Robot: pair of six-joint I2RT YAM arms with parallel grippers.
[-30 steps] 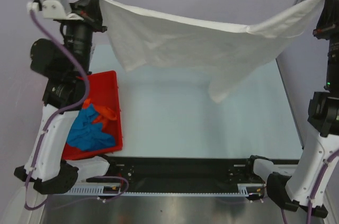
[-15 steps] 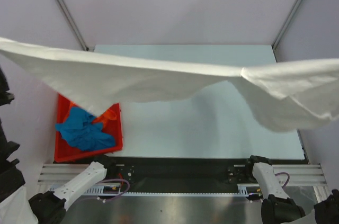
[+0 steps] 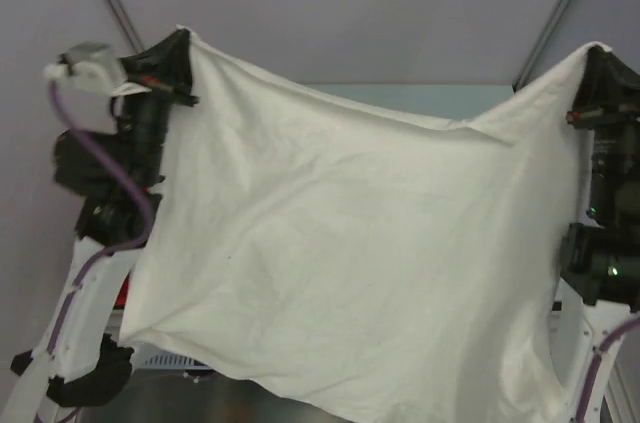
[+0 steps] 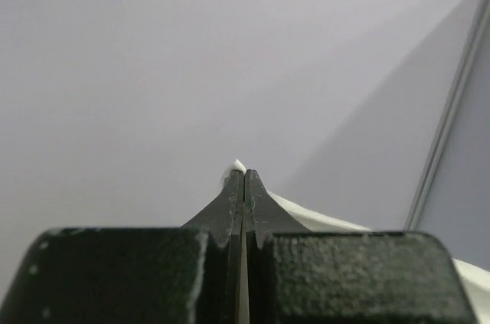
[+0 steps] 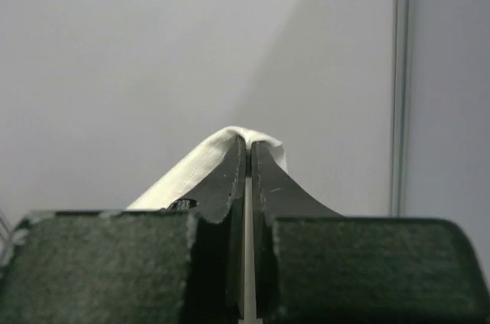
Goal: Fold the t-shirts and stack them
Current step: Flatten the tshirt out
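Pinching white t-shirt point(image 3: 350, 263) at upper left with left gripper point(image 3: 176, 43), clamped on a cloth corner. Hangs spread in the air across frame centre. Pinched likewise at upper right by right gripper point(image 3: 596, 55), closed on cloth. Not yet folded; stacking judged wholly outstanding.

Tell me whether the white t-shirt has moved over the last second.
Yes. The white t-shirt has swung down the view: it now hides nearly all the table, leaving only a far strip, where earlier most of it showed.
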